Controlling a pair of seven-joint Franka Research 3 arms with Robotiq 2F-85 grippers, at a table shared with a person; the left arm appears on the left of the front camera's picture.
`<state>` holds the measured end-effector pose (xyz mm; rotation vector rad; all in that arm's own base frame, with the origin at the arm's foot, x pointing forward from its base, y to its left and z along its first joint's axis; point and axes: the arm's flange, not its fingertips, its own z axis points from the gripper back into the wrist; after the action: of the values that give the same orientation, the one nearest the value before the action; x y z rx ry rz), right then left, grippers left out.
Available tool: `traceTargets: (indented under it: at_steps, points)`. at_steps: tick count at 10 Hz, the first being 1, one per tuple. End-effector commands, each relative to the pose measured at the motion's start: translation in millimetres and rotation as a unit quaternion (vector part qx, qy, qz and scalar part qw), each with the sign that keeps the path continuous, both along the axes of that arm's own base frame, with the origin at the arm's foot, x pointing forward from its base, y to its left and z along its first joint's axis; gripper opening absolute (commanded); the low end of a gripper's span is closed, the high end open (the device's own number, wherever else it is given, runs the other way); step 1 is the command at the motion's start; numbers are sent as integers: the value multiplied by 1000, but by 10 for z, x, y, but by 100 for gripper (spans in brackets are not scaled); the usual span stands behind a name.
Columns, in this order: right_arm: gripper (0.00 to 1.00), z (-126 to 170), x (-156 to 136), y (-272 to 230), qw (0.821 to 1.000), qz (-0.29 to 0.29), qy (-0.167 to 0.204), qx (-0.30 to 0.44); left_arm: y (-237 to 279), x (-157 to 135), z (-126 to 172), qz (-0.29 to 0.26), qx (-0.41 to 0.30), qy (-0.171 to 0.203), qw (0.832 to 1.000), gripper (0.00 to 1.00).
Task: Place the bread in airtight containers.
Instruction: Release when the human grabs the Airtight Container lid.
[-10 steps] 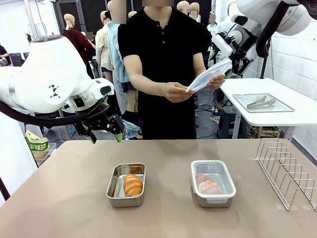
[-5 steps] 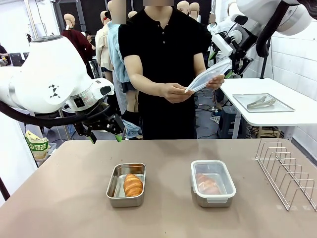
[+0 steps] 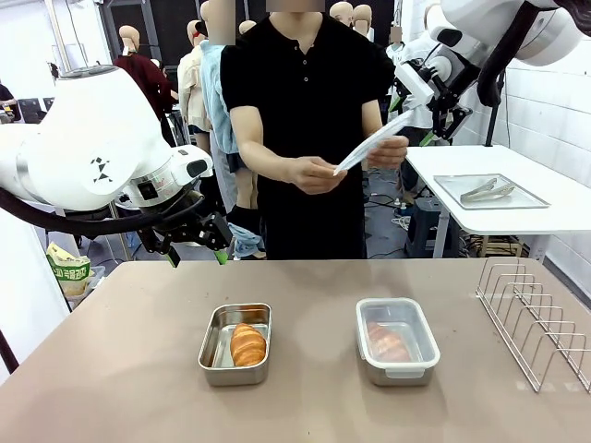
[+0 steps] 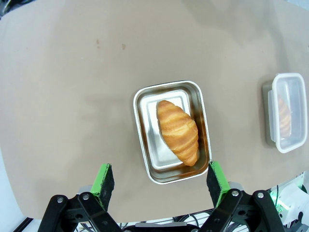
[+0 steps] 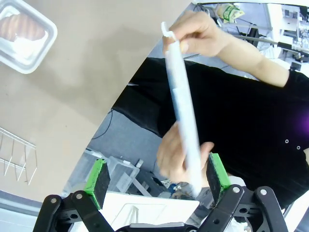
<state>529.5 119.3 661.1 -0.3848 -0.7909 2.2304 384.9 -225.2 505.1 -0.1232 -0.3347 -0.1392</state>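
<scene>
both tools, left tool and right tool, stay released; person's lid has tilted edge-on.

A golden-brown, ridged croissant is seen in a silvery steel tin; a second, paler orange-brown one is veiled by a clear lid with white rims. The bench is coloured a dull taupe. Green pads are set on black fingers, and a black shirt is worn by the person
</scene>
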Motion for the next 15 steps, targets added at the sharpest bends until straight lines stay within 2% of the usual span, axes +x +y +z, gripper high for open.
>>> traceTargets:
  at_steps: [1, 15]
  points:
    - [100, 1, -2, -2, 1000, 1, -2, -1, 9, 5, 9, 1, 3, -2, 1000, 100]
    - [100, 1, -2, -2, 1000, 1, -2, -1, 9, 5, 9, 1, 3, -2, 1000, 100]
